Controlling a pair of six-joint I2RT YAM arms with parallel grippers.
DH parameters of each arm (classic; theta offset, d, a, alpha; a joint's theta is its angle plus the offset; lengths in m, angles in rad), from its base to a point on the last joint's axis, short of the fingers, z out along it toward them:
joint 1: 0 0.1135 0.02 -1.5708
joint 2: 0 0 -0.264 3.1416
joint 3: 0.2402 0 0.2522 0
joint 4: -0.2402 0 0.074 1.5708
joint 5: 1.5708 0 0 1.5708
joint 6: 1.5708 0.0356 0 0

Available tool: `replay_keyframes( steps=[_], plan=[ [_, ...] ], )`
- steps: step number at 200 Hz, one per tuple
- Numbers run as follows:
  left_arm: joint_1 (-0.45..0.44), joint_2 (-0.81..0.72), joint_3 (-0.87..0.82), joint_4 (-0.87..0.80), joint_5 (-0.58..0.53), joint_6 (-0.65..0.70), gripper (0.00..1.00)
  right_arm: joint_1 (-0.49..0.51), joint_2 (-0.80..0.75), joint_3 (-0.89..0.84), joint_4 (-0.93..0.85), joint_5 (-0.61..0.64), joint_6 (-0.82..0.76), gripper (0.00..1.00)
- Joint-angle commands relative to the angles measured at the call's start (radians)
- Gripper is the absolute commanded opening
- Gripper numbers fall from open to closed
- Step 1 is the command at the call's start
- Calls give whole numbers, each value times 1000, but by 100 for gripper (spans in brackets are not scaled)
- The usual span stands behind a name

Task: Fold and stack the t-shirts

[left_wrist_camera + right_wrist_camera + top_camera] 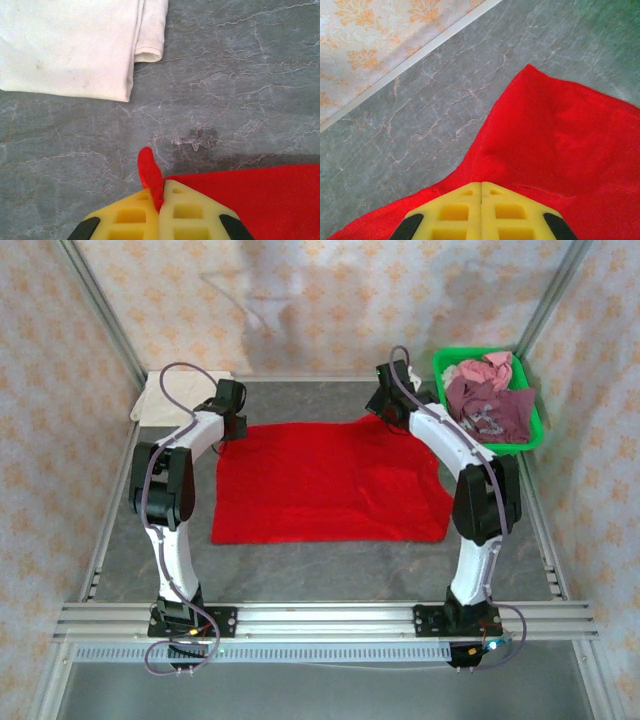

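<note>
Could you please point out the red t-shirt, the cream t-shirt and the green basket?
red t-shirt [330,485], top external view, middle of the cloth.
cream t-shirt [65,45], left wrist view, flat top layer.
green basket [462,353], top external view, far rim.

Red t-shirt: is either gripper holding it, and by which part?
Both. The left gripper pinches the red t-shirt at its far left corner, with a tab of cloth poking out; the right gripper is shut on its far edge.
</note>
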Motion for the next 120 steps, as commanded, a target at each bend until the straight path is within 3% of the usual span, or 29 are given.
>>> replay_keyframes(
  steps=[1,98,120],
  plan=[
    [-3,-50,-27,32,-63,24,0,21,-92,-10,-48,50,-41,0],
    [-25,-90,-114,57,-119,9,0,68,-256,-195,-94,75,-51,0],
    [-39,-107,-150,60,-164,-12,14,80,-283,-242,-83,72,-47,0]
  ],
)
